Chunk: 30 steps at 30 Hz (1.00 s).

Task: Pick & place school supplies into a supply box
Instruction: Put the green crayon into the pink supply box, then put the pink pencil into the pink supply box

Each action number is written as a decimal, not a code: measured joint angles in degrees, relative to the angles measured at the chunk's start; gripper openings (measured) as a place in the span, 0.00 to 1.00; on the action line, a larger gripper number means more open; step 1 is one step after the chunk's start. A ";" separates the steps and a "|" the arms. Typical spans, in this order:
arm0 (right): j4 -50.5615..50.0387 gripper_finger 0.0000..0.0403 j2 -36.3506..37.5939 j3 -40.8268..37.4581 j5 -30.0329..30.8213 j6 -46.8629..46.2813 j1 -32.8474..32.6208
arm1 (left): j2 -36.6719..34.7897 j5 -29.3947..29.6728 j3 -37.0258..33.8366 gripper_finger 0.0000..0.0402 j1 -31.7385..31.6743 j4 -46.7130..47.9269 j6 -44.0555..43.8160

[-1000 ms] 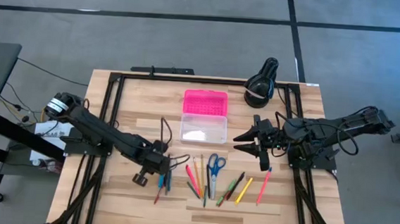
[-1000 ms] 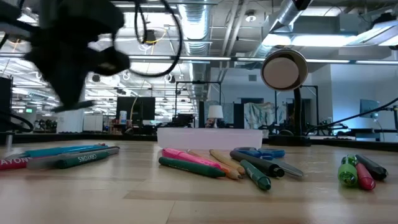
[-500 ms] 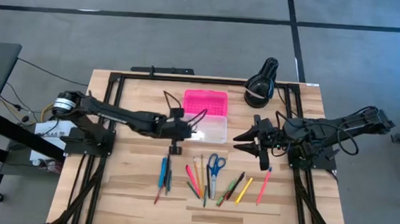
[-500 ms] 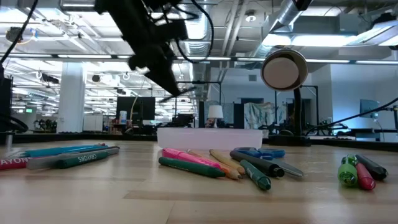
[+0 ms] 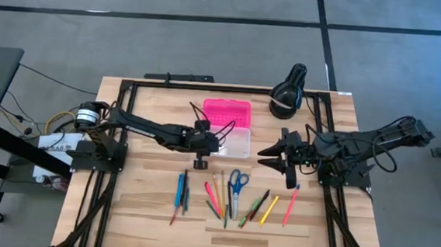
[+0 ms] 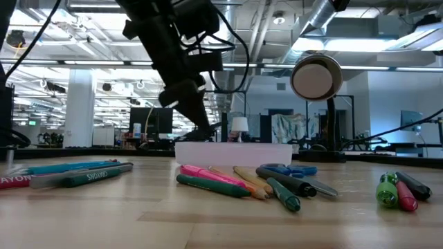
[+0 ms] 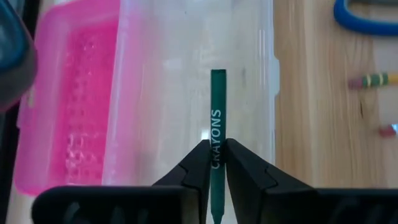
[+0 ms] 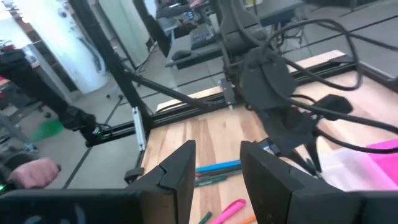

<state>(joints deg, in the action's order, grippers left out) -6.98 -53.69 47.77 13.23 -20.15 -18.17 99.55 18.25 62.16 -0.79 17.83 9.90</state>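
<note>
An open-plan lab: exposed ceiling ducts [image 6: 325, 21], strip lights [image 6: 62, 63], rows of monitors [image 6: 156, 119] behind a wooden table [image 5: 151, 220] on bare concrete floor [image 5: 210, 45].

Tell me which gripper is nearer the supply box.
Left. The left gripper hangs over the supply box holding a green crayon; the right gripper waits beside it, apart.

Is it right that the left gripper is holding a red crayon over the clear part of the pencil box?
Not quite. The crayon is green, not red; the left wrist view shows it between the fingers of the left gripper. The rest is right: it hangs over the clear base of the pencil box, beside the pink lid.
</note>
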 joint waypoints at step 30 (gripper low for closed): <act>-18.37 0.29 -3.01 0.33 19.41 -57.61 -22.38 | -17.03 -37.37 10.91 0.32 -0.14 36.24 -4.31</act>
<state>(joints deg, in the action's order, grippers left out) -25.35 -56.70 48.10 32.64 -77.75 -40.55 82.52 -19.12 73.08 -0.93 54.07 5.59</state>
